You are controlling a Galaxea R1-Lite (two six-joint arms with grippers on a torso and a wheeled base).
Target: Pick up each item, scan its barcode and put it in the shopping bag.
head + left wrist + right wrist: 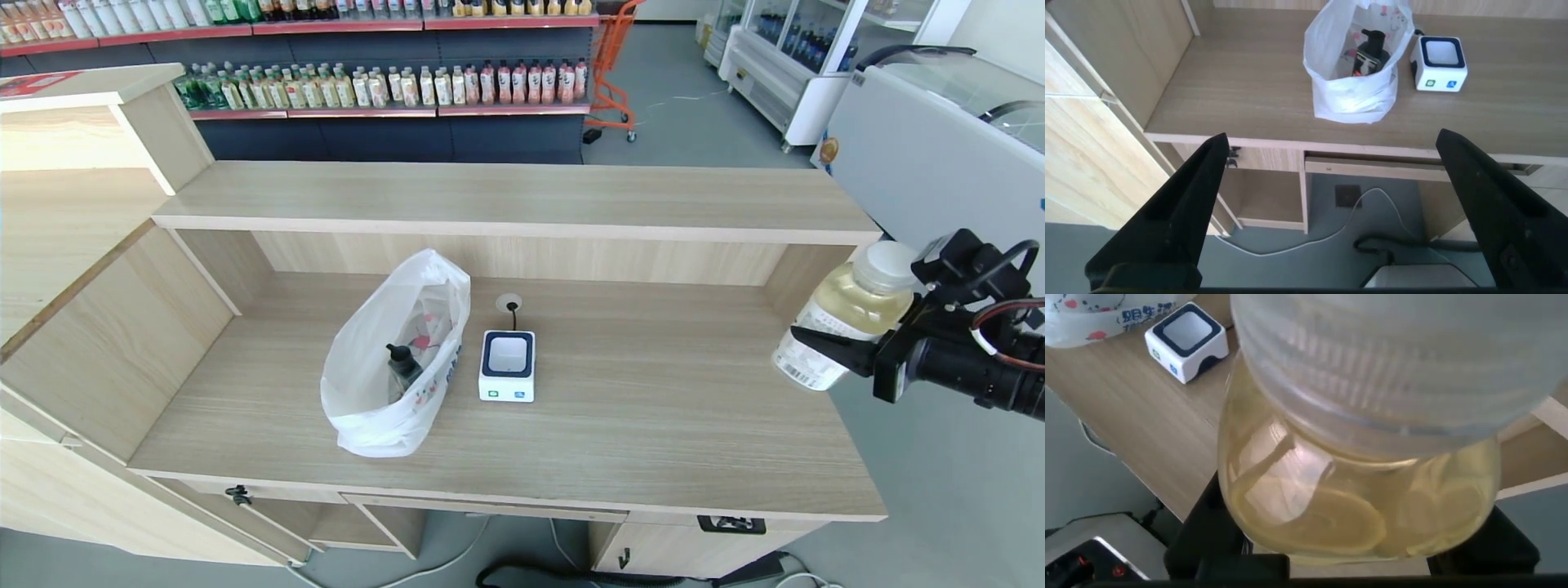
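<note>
You see your left gripper in the left wrist view, held high in front of the counter, fingers spread wide on nothing. On the counter stands the white shopping bag with a black pump bottle inside, and the barcode scanner is just beside it. Off the counter's right end, your right gripper clamps a tilted drink bottle. The right wrist view shows clear yellowish liquid in it.

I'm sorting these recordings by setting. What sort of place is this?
Most likely a small shop's checkout: a wooden counter carries a barcode scanner and a shopping bag, with shelves of bottled drinks behind and a glass-door fridge nearby.
</note>
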